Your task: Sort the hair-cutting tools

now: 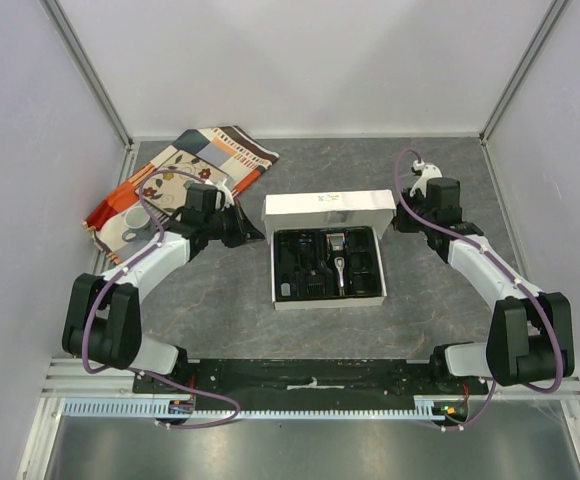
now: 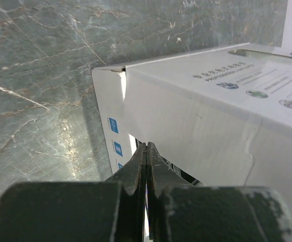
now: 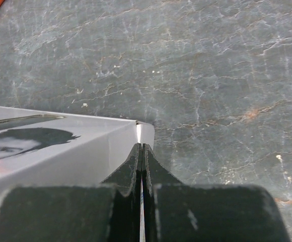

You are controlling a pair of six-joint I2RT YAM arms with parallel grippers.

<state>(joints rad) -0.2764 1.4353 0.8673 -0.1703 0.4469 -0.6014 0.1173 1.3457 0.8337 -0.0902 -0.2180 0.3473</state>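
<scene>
pinching left end effector [image 2: 146,148] and right end effector [image 3: 142,149] fully narrow, flanking white box [image 1: 325,208] with clipper [image 1: 338,260] at frame centre.

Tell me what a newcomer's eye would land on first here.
An open white box sits mid-table, its black tray holding a silver-and-black clipper among small black pieces. The left pincer and right pincer, both shut, flank it, each tip by a corner of the box. A bright patterned cloth with a white cup lies far left.
</scene>
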